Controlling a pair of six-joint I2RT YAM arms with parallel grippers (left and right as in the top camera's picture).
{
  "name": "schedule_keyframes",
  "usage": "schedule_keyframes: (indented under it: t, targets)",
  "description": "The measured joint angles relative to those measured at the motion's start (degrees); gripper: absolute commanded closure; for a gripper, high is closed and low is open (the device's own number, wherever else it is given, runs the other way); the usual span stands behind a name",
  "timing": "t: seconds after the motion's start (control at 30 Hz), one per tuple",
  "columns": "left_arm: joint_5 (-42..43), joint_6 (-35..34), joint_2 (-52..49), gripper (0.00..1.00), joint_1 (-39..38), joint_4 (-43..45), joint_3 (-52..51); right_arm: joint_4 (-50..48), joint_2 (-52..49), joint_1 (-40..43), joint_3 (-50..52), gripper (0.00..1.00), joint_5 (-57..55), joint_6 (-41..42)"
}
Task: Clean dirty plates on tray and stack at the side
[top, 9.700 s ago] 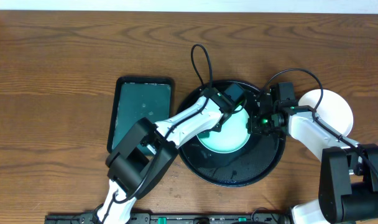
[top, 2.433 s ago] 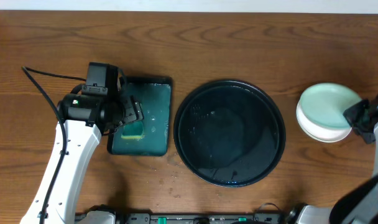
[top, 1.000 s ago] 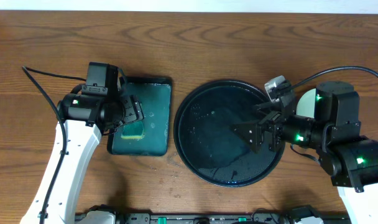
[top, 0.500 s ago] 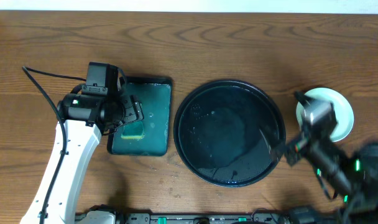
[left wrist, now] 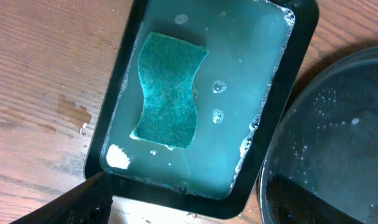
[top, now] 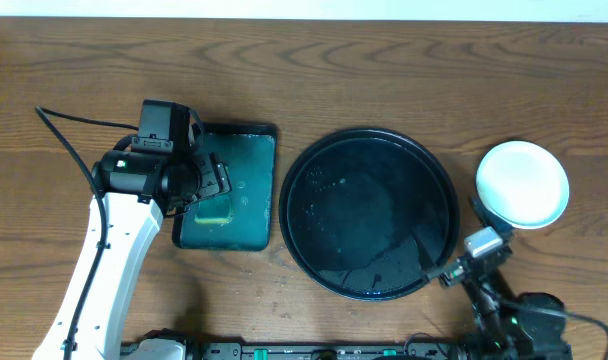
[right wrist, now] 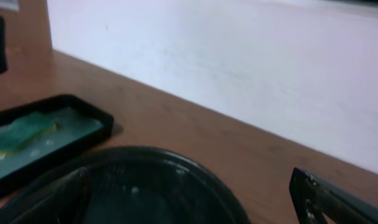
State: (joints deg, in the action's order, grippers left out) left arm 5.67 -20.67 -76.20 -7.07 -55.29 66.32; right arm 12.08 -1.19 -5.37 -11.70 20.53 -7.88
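The round black tray [top: 369, 212] lies mid-table, wet, with only drops of water on it. White plates [top: 522, 184] sit stacked on the bare wood to its right, the top one clean. My left gripper [top: 212, 185] hovers open over the green tray, and in the left wrist view it [left wrist: 184, 180] holds nothing. My right gripper [top: 442, 270] is raised at the front right, by the black tray's rim. The right wrist view shows it [right wrist: 189, 177] open and empty, facing across the black tray [right wrist: 145, 186].
A rectangular dark-green tray [top: 264, 135] of soapy water stands left of the black tray. A green sponge [left wrist: 170, 90] lies in it, seen from above [top: 214, 208] under my left wrist. A white wall [right wrist: 239, 62] borders the table's far edge.
My right arm has pulled back from over the black tray to the table's front right corner, and the stacked plates now show whole. The left arm has moved from over the black tray to over the green tray.
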Motion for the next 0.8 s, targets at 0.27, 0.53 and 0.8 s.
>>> schedule_keyframes:
  t: [0.27, 0.53, 0.8]
  targets:
    - [0.00, 0.00, 0.00, 0.20, 0.00, -0.04, 0.00, -12.87, 0.31, 0.66, 11.34, 0.01, -1.09, 6.91]
    - [0.00, 0.00, 0.00, 0.20, 0.00, 0.00, 0.00, -10.05, 0.55, 0.66, 11.34, 0.01, -2.38, 7.91]
    - [0.00, 0.00, 0.00, 0.19, 0.00, 0.00, 0.00, -9.60, 0.50, 0.66, 11.34, 0.01, -2.56, 8.31]
